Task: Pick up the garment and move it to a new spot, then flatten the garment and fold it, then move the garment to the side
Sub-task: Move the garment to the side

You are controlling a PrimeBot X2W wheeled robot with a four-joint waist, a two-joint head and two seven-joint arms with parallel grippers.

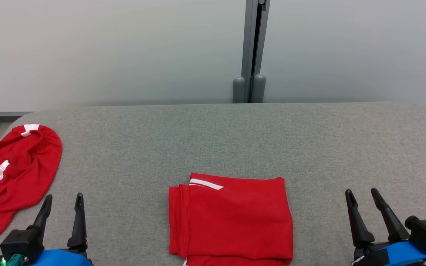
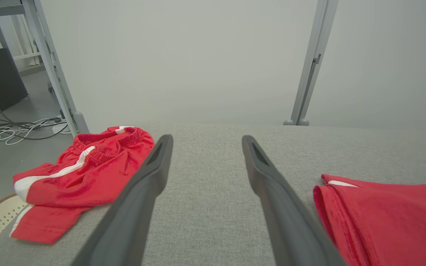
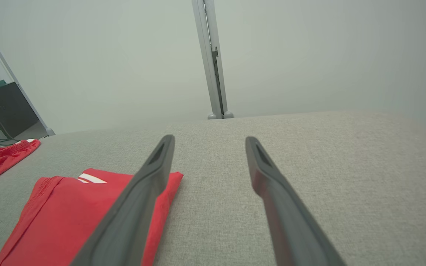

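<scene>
garment [image 1: 231, 220] lies folded between left tool [image 1: 64, 197] and right tool [image 1: 361, 191], both spread, empty.

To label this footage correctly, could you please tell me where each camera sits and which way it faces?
Head view: on the head, facing forward and down at the table, folded red garment centred; left gripper and right gripper, both open, below.
Left wrist view: on the left wrist, facing along its fingers; crumpled red garment to their left.
Right wrist view: on the right wrist, facing along its fingers.
Shared: all see the folded red garment and grey post.
</scene>
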